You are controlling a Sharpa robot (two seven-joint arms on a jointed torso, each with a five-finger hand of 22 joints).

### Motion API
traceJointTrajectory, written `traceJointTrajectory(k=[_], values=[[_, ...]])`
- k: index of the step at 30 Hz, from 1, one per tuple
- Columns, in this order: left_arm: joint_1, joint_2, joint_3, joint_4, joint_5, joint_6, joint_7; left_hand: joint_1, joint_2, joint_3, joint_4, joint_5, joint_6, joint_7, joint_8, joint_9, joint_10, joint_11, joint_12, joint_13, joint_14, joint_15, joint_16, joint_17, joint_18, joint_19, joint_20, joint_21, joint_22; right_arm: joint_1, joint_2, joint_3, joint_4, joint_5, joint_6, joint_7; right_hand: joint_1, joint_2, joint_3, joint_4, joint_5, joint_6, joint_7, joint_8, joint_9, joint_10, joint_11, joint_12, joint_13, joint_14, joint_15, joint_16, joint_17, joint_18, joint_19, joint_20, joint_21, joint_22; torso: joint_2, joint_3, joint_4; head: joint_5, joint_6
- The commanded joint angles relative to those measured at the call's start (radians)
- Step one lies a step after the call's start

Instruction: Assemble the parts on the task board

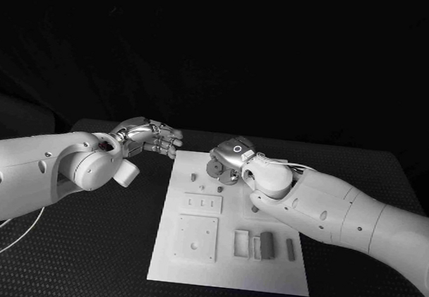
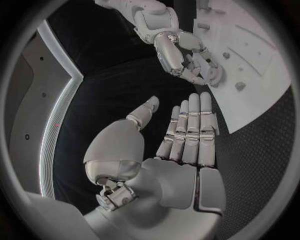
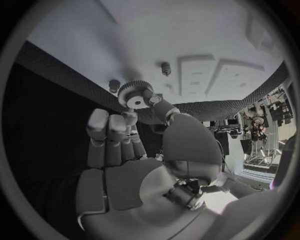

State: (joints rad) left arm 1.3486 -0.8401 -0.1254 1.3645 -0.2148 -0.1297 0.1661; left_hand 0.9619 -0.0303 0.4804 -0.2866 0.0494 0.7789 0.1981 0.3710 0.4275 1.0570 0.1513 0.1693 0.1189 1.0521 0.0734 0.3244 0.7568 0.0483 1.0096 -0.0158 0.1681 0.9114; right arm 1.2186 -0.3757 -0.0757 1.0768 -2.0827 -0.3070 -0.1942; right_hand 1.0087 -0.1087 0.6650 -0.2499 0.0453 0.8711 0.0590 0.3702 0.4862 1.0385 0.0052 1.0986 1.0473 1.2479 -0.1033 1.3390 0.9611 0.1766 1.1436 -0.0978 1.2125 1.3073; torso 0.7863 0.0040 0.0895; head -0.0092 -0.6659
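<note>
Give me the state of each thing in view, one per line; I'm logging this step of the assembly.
Left hand: open, fingers straight, holding nothing, beside the board's edge.
Right hand: pinching a gear above the board's far end.
Gear: held off the board, not yet seated.
Task board: flat on the table.
Two pegs: upright on the board, bare.

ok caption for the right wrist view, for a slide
Right hand pinches a gear above the white task board.

White task board (image 1: 168,261) on black table (image 1: 79,277)
</note>
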Motion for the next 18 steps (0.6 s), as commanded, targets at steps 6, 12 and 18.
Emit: traceJointTrajectory(k=[6, 12, 18], values=[[0.001, 0.004, 0.001, 0.0, -0.002, 0.005, 0.01, -0.004, -0.003, -0.003, 0.001, 0.0, -0.002, 0.001, -0.006, -0.001, 0.005, 0.002, -0.004, 0.001, 0.004, 0.005, -0.006, 0.001, 0.01, 0.002, -0.005, -0.005, 0.001, -0.004, 0.009, 0.0, -0.012, -0.02, -0.001, 0.001, 0.009, -0.005, 0.0, 0.005, 0.003, 0.063, 0.056, 0.002, 0.011, 0.005, -0.002, 0.002, -0.002, 0.006, 0.0, -0.006, -0.001, 0.085, 0.002, -0.007, 0.001, 0.009, 0.0, 0.0004, 0.0009, -0.001, -0.001], [0.001, 0.004, 0.001, -0.001, -0.002, 0.005, 0.009, -0.004, -0.003, -0.004, 0.001, 0.0, -0.002, 0.001, -0.006, -0.001, 0.005, 0.002, -0.004, 0.001, 0.004, 0.005, -0.007, 0.002, 0.01, 0.002, -0.005, -0.006, 0.002, -0.006, 0.01, -0.001, -0.02, -0.017, 0.007, 0.006, 0.009, -0.005, 0.001, 0.005, 0.003, 0.063, 0.056, 0.002, 0.011, 0.005, -0.002, 0.002, -0.002, 0.007, 0.0, -0.006, -0.001, 0.085, 0.003, -0.008, 0.001, 0.009, 0.0, 0.0003, 0.001, -0.001, -0.003], [0.001, 0.004, 0.001, 0.0, -0.002, 0.006, 0.009, -0.004, -0.003, -0.004, 0.001, 0.0, -0.002, 0.001, -0.006, -0.001, 0.005, 0.002, -0.005, 0.001, 0.004, 0.005, -0.007, 0.002, 0.01, 0.002, -0.005, -0.006, 0.002, -0.007, 0.012, -0.001, -0.029, -0.016, 0.014, 0.007, 0.009, -0.006, 0.001, 0.005, 0.003, 0.063, 0.055, 0.002, 0.011, 0.005, -0.002, 0.002, -0.003, 0.007, 0.0, -0.007, -0.002, 0.085, 0.003, -0.008, 0.0, 0.009, 0.0, 0.0002, -0.0004, 0.0, -0.004]])
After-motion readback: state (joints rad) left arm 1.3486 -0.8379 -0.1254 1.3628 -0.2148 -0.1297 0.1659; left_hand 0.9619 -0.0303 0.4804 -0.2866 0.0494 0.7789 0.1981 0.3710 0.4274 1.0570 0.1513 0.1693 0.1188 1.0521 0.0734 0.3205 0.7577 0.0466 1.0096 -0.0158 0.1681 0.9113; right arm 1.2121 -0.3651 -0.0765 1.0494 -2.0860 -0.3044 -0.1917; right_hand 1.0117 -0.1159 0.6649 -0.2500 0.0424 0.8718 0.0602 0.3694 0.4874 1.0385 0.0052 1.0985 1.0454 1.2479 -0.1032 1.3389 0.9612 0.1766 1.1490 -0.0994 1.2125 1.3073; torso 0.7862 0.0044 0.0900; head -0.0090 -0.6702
